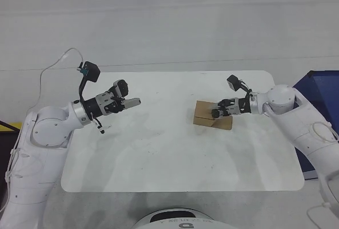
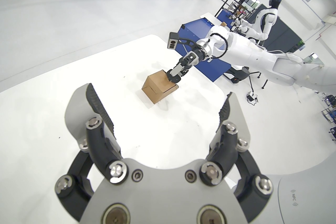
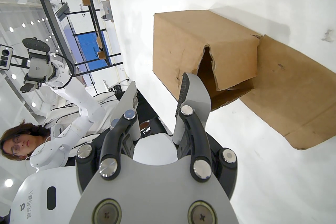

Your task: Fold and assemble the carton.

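There is one carton (image 1: 211,114) on my one white table (image 1: 158,166). It lies toward my right side, in the far half of the top. Its visible faces are bare brown card with a few scuffs and a torn corner, and I can make out no lettering on them. The body is already squared into a box shape and lies on its side. The end facing my right arm is open. One large flap (image 3: 288,93) lies flat on the table beyond that end, and one smaller flap (image 3: 231,62) is folded partway across the mouth, leaving a dark gap.

My right pincer (image 3: 158,82) is at that open end with its two fingers apart, gripping nothing. One ribbed fingertip (image 3: 187,80) is right at the edge of the opening, while the other stands clear of the card. From across the table, this pincer appears pressed up against the end of the carton.

My left pincer (image 1: 136,102) is spread wide and empty. It hangs above the left part of the table, well apart from the carton, with its fingers pointing toward it.

Each wrist housing carries a small printed mark (image 2: 294,197), which I won't spell out.
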Controlling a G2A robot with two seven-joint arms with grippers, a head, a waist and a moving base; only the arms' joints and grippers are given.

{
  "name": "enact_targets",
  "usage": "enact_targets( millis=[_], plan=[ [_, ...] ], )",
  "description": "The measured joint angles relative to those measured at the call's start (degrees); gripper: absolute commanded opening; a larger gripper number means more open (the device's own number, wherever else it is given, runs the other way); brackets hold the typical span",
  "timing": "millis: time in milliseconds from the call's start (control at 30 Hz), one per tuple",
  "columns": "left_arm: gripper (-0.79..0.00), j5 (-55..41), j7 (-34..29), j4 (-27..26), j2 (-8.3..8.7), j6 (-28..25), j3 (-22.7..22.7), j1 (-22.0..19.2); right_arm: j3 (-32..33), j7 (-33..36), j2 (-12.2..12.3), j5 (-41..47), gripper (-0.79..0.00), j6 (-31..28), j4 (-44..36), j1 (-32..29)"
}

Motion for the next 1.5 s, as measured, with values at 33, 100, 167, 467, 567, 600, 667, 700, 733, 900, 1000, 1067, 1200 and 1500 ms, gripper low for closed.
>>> enact_targets(
  millis=[33, 100, 167, 467, 567, 600, 667, 700, 733, 900, 1000, 1067, 1200, 1500],
  plan=[
    [0.000, 0.00, 0.00, 0.00, 0.00, 0.00, 0.00, 0.00, 0.44, 0.09, 0.04, 0.19, -0.425, -0.67, 0.27, -0.16],
    [0.000, 0.00, 0.00, 0.00, 0.00, 0.00, 0.00, 0.00, 1.25, -0.18, 0.26, 0.02, -0.428, -1.11, 0.49, -0.59],
    [0.000, 0.00, 0.00, 0.00, 0.00, 0.00, 0.00, 0.00, 2.31, -0.61, 0.65, -0.49, -0.434, -1.03, 0.36, -1.25],
    [0.000, 0.00, 0.00, 0.00, 0.00, 0.00, 0.00, 0.00, 2.66, -0.48, 0.45, -3.26, -0.446, 2.66, -0.18, -1.71],
    [0.000, 0.00, 0.00, 0.00, 0.00, 0.00, 0.00, 0.00, 1.42, -0.28, -0.51, -3.64, -0.446, 3.23, 0.67, -0.53],
    [0.000, 0.00, 0.00, 0.00, 0.00, 0.00, 0.00, 0.00, 1.02, -0.18, -0.83, -3.77, -0.446, 3.33, 1.04, -0.12],
    [0.000, 0.00, 0.00, 0.00, 0.00, 0.00, 0.00, 0.00, 0.03, 0.15, -1.58, -4.16, -0.449, 3.64, 1.95, 0.88],
    [0.000, 0.00, 0.00, 0.00, 0.00, 0.00, 0.00, 0.00, -0.38, 0.28, -1.90, -4.31, -0.449, 3.78, 2.38, 1.28],
    [0.000, 0.00, 0.00, 0.00, 0.00, 0.00, 0.00, 0.00, -0.89, 0.51, -2.32, -4.43, -0.453, 3.92, 3.02, 1.78],
    [0.000, 0.00, 0.00, 0.00, 0.00, 0.00, 0.00, 0.00, -2.52, 1.45, -3.87, -4.53, -0.459, 3.80, 5.96, 3.41],
    [0.000, 0.00, 0.00, 0.00, 0.00, 0.00, 0.00, 0.00, -3.21, 2.15, -4.74, -4.20, -0.471, 3.34, 7.78, 4.16],
    [0.000, 0.00, 0.00, 0.00, 0.00, 0.00, 0.00, 0.00, -3.67, 2.60, -5.36, -3.91, -0.489, 3.01, 9.07, 4.62],
    [0.000, 0.00, 0.00, 0.00, 0.00, 0.00, 0.00, 0.00, -4.28, 3.33, -6.41, -3.35, -0.785, 2.05, 11.34, 5.37],
    [0.000, 0.00, 0.00, 0.00, 0.00, 0.00, 0.00, 0.00, -3.13, 6.57, -6.30, -6.57, -0.785, -2.87, 9.77, 6.46]
  ],
)
